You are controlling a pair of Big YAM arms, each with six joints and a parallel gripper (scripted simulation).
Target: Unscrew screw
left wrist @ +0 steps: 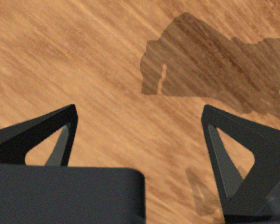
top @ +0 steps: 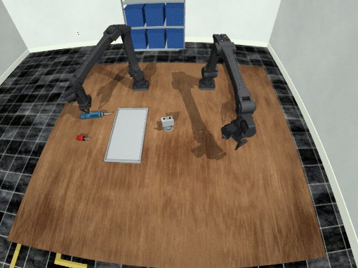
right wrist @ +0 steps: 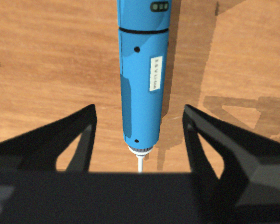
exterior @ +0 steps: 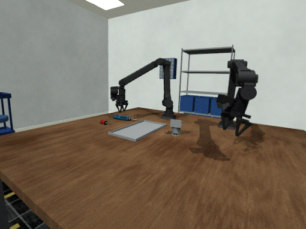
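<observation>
The electric screwdriver, with a blue barrel, lies on the table, its thin bit toward the tray. My right gripper is partly open and empty. It hangs just above the screwdriver, fingers either side of the barrel's bit-end half in the right wrist view. The small grey joint module stands upright with its pale bracket on top. Two dark spots show on the bracket; which is the screwed-down screw cannot be told. My left gripper is wide open and empty, well away from the module.
A shallow grey tray lies between the electric screwdriver and the joint module. A small red screwdriver lies near the table's edge, beside the electric one. Shelves with blue bins stand behind the table.
</observation>
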